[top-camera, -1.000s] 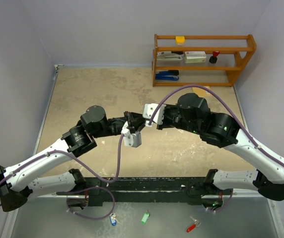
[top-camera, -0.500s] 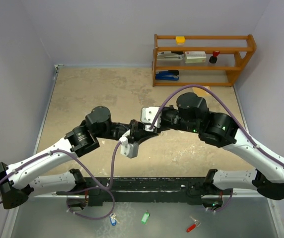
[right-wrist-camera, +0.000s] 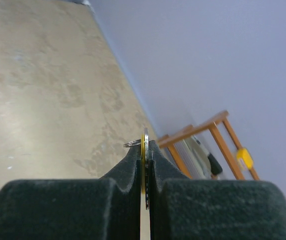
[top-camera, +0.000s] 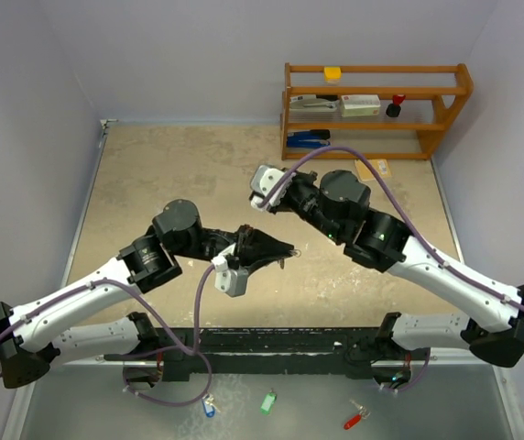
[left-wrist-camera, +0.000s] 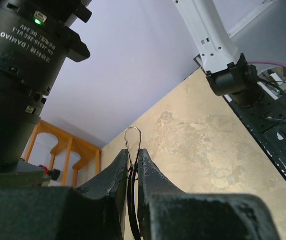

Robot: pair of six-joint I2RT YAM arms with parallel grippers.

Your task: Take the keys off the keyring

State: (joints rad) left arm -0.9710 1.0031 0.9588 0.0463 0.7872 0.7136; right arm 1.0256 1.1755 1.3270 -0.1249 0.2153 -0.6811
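Left hand [left-wrist-camera: 133, 157] is clamped on the wire keyring [left-wrist-camera: 133, 130], whose loop pokes past the fingertips. Right hand [right-wrist-camera: 144, 147] pinches the yellow-headed key [right-wrist-camera: 143, 172] edge-on above the counter [right-wrist-camera: 43, 75]. A black motor housing [left-wrist-camera: 18, 65] reads "DAMIAO" and "DC 24V".

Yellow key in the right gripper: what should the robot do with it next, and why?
Probably lower the yellow key to the table and let go. The right gripper pinches it, well apart from the left gripper, which holds the keyring, so it looks free.
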